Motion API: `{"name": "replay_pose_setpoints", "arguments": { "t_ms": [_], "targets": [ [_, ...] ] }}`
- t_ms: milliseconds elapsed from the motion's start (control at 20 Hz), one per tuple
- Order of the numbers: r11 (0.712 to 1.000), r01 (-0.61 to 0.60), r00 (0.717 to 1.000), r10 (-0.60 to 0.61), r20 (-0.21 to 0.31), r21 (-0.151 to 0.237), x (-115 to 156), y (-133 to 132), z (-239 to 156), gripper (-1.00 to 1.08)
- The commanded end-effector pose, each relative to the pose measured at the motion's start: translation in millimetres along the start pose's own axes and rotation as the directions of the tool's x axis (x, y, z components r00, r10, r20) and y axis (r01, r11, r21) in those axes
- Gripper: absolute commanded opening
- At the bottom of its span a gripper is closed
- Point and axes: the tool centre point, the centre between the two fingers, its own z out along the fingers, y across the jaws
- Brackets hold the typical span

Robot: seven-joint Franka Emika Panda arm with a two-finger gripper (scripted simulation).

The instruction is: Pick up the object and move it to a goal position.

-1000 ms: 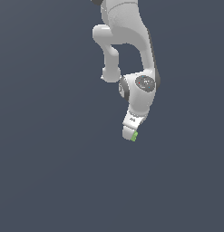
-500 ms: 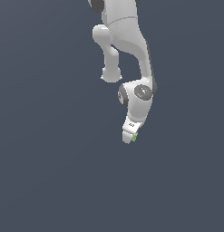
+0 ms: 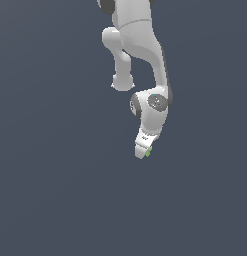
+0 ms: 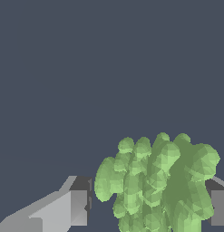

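The object [image 3: 148,151] is a tiny bright green lump at the tip of my white gripper [image 3: 143,153], low in the middle of the exterior view. In the wrist view the object [image 4: 158,186] is a bumpy, faceted green chunk that fills the space between my two grey fingers. It touches one finger [image 4: 218,206] and lies very close to the other finger [image 4: 72,208]. My gripper [image 4: 149,201] is open around the object. The chunk's lower part is cut off by the frame edge.
The white arm [image 3: 145,60] hangs down from the top of the exterior view. All around it is a plain dark grey-blue ground [image 3: 55,190] with no other objects or edges in view.
The arm's upper links have barely moved, and the wrist has dropped slightly. The gripper tip has tilted a little, and the green object has stayed at the tip.
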Motion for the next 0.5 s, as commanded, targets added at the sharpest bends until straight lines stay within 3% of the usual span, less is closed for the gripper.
{"name": "replay_pose_setpoints", "arguments": {
  "t_ms": [0, 450],
  "targets": [
    [1.0, 0.0, 1.0, 0.0, 0.001, 0.001, 0, 0, 1, -1.0],
    [1.0, 0.0, 1.0, 0.0, 0.0, 0.0, -19, 10, -14, -1.0]
  ]
}}
